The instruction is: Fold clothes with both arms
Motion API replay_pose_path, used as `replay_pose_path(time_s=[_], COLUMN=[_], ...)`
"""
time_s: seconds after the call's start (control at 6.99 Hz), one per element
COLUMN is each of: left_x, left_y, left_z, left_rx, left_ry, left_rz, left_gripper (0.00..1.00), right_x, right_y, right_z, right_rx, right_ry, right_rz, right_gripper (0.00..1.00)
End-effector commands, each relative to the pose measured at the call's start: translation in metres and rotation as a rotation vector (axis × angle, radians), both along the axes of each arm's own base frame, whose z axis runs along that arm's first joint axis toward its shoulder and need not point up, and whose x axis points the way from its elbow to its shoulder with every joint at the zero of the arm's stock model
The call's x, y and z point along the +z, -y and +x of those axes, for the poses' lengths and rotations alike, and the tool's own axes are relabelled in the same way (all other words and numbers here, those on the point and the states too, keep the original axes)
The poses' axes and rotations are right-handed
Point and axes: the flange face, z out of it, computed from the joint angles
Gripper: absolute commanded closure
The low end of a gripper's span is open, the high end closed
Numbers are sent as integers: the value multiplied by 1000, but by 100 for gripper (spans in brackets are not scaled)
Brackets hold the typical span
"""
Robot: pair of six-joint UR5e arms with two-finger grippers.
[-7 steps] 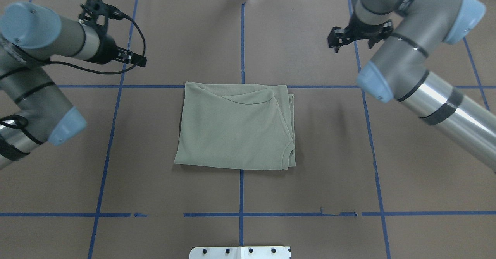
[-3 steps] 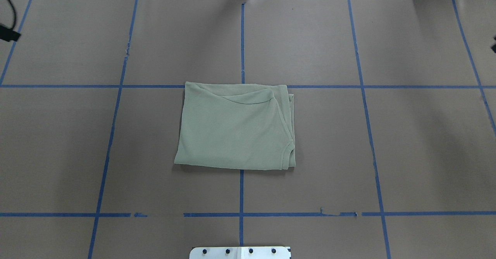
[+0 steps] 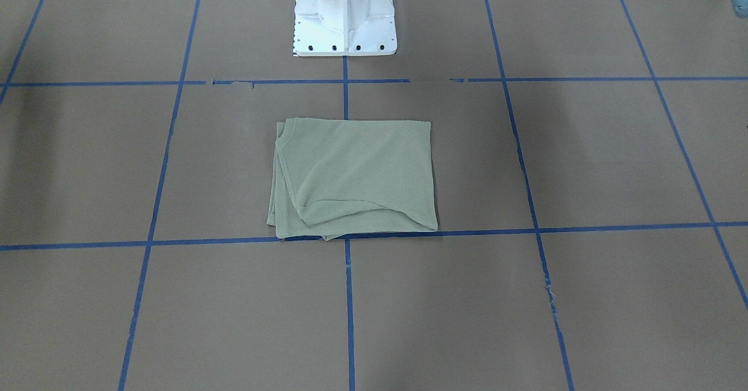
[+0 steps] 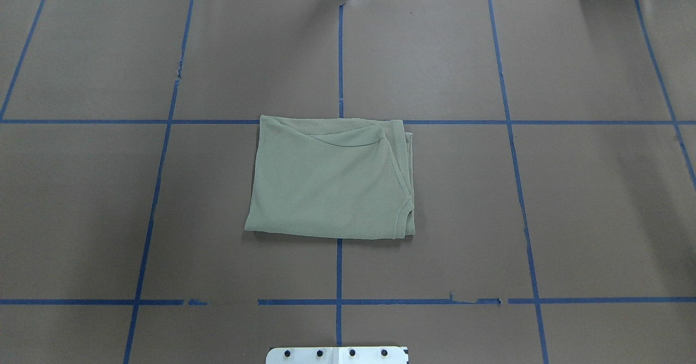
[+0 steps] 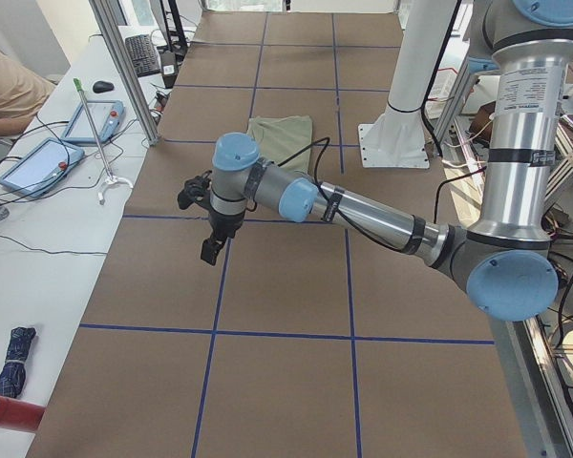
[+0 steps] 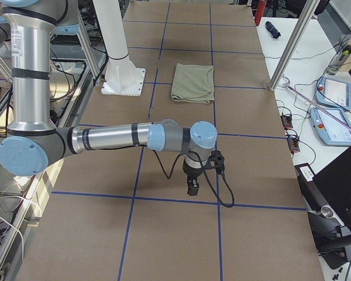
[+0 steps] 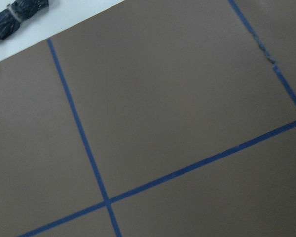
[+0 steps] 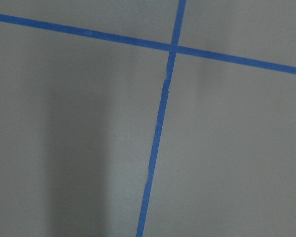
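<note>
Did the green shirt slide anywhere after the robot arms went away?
No. The green shirt has not slid. In the overhead view its far edge still sits on the same blue tape line as before.

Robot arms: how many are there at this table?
2. The left arm stretches high over the table's left end, the right arm over its right end; both far from the folded green shirt.

A sage-green shirt (image 4: 329, 179) is seen folded into a flat, roughly square packet at the centre of the overhead frame, with layered edges stacked along its right side. The left arm (image 5: 372, 208) and the right arm (image 6: 105, 137) are stretched well above the desk (image 4: 598, 190), well apart from the shirt.
</note>
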Motion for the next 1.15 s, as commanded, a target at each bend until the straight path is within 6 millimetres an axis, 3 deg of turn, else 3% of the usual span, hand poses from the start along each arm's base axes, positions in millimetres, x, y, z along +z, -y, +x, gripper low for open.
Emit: replay_pose_path(time_s=[0.0, 0.14, 0.57, 0.72, 1.0], left_x=[47, 56, 83, 90, 90], left_y=[-41, -56, -66, -79, -76], left_z=[-22, -19, -18, -18, -18], left_rx=[-22, 19, 53, 53, 48], left_ry=[-63, -105, -103, -104, -96], left_rz=[-107, -113, -181, -195, -206], left_gripper=[0, 0, 0, 0, 0], right_x=[0, -20, -22, -22, -21], right_y=[-15, -12, -13, -13, -13], right_z=[5, 5, 5, 4, 4], right_rx=[40, 89, 98, 98, 98], right_ry=[4, 0, 4, 5, 5], right_rz=[-13, -14, -20, -17, -17], right_gripper=[0, 0, 0, 0, 0])
